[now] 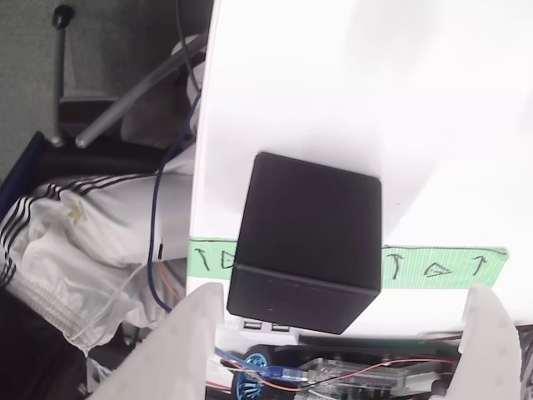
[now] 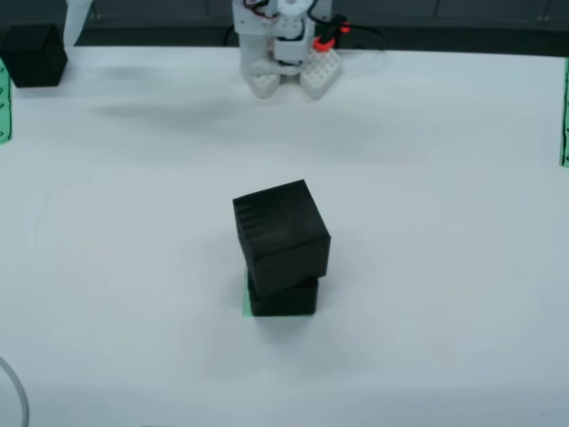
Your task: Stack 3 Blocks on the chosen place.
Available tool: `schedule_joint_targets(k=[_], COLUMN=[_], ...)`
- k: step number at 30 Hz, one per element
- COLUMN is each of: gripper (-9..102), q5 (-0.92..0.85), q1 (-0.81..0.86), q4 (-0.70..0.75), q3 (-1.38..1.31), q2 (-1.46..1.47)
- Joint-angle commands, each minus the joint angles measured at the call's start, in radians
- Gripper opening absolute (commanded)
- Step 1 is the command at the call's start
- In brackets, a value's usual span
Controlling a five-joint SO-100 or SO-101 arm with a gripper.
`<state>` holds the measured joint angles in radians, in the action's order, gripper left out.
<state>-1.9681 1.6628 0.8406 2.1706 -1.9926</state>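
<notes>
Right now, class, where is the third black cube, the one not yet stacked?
In the fixed table view, the third cube sits at the far left corner, beside the green strip.

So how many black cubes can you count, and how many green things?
Matte black cubes: 3, two stacked mid-table, one at the far left corner.
Green patch under the stack: 1.
Green tape strips with black marks along the table edges: 2.
Total: 6.

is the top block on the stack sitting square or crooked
Crooked. In the front view the top block sits twisted and offset on the lower block.
</notes>
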Motion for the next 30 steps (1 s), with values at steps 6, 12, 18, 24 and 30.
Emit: schedule_joint_targets(k=[6,12,18,24,30], gripper=[35,35,38,40,37], q5=[0.002,0.005,0.005,0.005,0.005], q1=[0.015,0.015,0.017,0.011,0.0], q4=[-0.199,-0.305,-0.383,-0.446,-0.485], q3=[-0.049,-0.081,-0.106,-0.107,-0.107], q2=[0.135,0.227,0.291,0.334,0.379])
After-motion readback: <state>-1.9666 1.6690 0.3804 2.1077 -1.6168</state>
